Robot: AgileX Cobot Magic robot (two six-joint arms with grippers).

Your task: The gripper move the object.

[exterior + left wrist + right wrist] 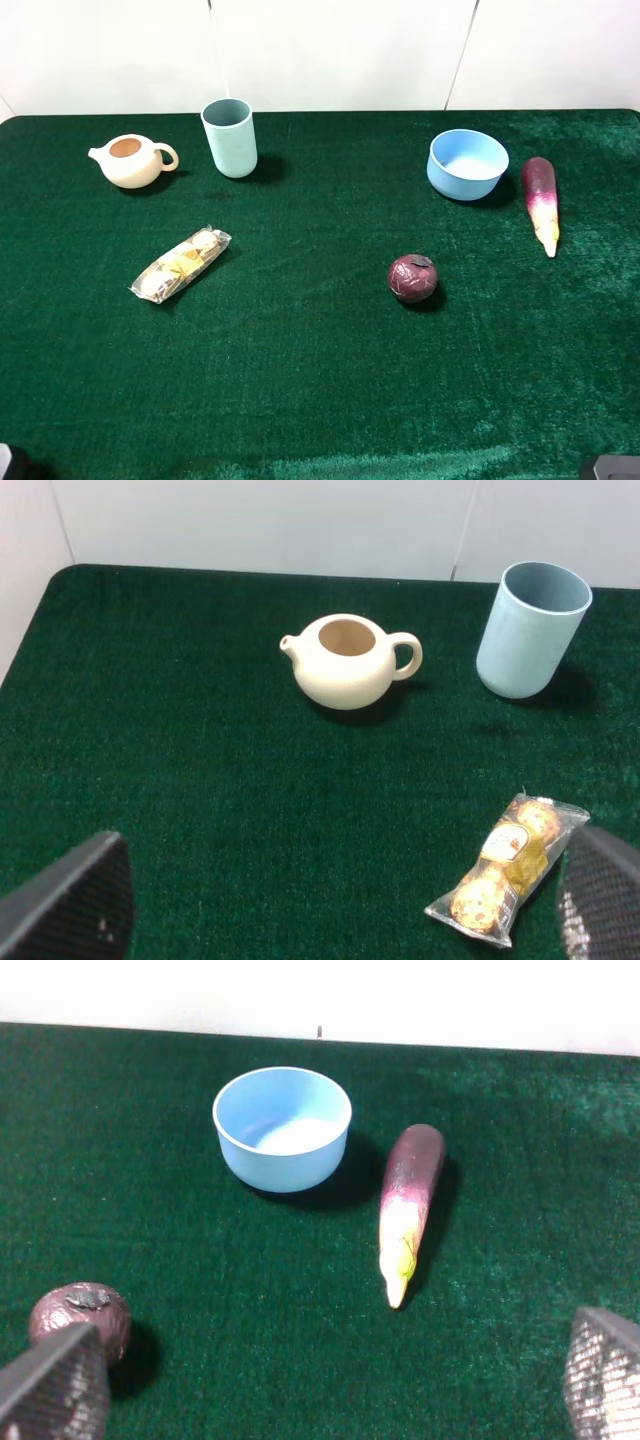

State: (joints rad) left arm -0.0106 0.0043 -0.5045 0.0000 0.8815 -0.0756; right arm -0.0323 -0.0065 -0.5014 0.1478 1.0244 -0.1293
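The object, a long eggplant-like vegetable (541,200), purple fading to a pale yellow tip, lies on the green cloth at the far right, next to a blue bowl (467,164). In the right wrist view the vegetable (408,1205) lies ahead of my right gripper (330,1400), well apart from it. That gripper's fingers (605,1370) are spread wide with nothing between them. My left gripper (335,920) is also open and empty, over the left side of the table. Only dark bits of the arms show at the bottom corners of the exterior high view.
A round dark-red fruit (413,278) sits in front of the bowl, close to my right gripper's finger in the right wrist view (82,1315). On the left stand a cream teapot (133,160), a pale blue cup (229,137) and a wrapped candy packet (181,264).
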